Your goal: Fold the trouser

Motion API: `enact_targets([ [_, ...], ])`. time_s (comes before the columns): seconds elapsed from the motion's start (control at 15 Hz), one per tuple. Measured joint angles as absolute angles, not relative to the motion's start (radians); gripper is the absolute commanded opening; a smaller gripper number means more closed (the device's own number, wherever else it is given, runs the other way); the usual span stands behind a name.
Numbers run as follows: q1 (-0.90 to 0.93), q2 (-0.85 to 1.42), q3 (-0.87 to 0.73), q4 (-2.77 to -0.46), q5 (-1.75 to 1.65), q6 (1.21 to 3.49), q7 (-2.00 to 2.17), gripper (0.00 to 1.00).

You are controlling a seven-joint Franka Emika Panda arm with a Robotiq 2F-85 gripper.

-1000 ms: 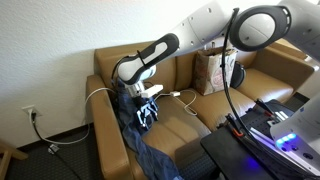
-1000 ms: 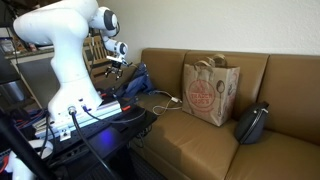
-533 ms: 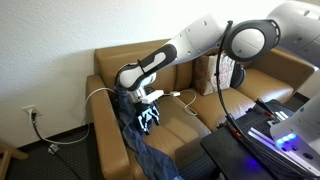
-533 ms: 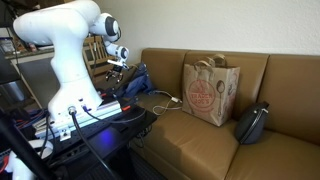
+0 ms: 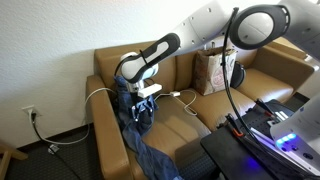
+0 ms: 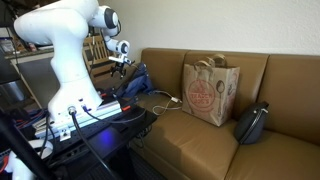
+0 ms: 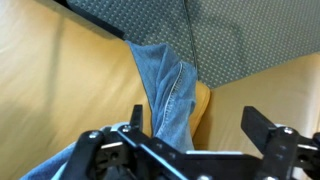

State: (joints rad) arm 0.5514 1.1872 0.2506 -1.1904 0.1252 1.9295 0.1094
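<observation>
The blue denim trouser (image 5: 136,138) lies crumpled over the left seat and front edge of the brown couch (image 5: 200,115); it also shows as a dark heap in an exterior view (image 6: 136,82). My gripper (image 5: 143,108) hangs just above its upper part, also seen in an exterior view (image 6: 123,62). In the wrist view a trouser leg (image 7: 170,95) runs between my wide-apart jaws, close to the left finger (image 7: 134,116). The gripper (image 7: 198,118) is open and holds nothing.
A brown paper bag (image 5: 213,70) (image 6: 208,88) stands on the middle seat and a black bag (image 6: 250,122) lies beside it. A white cable (image 5: 185,97) runs across the seat. The dark robot stand (image 5: 250,150) fronts the couch.
My gripper has shifted slightly toward the couch's back over the trouser. The jaws stay open and the trouser has not visibly moved.
</observation>
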Motion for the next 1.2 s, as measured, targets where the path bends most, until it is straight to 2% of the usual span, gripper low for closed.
enact_targets([
  [0.4, 0.752, 0.976, 0.219, -1.444, -0.005, 2.163, 0.41, 1.0],
  [0.87, 1.144, 0.899, 0.06, -1.501, -0.164, 2.108, 0.891, 1.0],
  [1.2, 1.163, 0.882, -0.057, -1.562, -0.185, 2.043, 1.094, 1.0],
])
